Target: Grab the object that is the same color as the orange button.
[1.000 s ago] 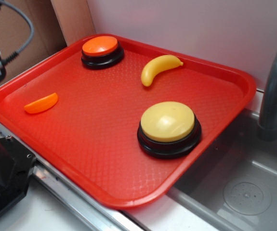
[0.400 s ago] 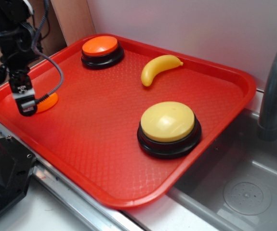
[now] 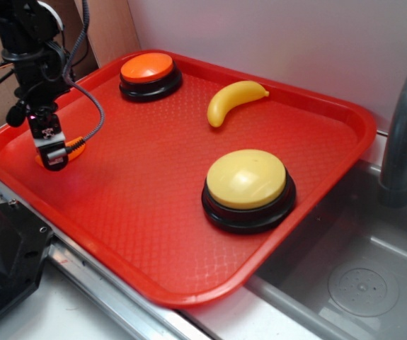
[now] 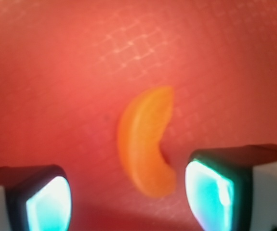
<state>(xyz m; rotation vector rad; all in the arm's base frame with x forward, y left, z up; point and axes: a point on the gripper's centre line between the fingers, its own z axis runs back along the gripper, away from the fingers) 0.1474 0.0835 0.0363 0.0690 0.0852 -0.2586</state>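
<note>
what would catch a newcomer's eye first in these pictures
Probably the big red tray filling the scene, with the yellow-topped button near its right side and the orange button at the far edge. Next, the pincer, open, hanging over the small orange crescent at the tray's left side.

The orange crescent (image 4: pixel 145 144) lay on the red textured tray (image 4: pixel 56 72), its lower end between the two fingertips (image 4: pixel 210 190) of the hand (image 4: pixel 128 197), whose jaws stood apart, nearer the right one.
</note>
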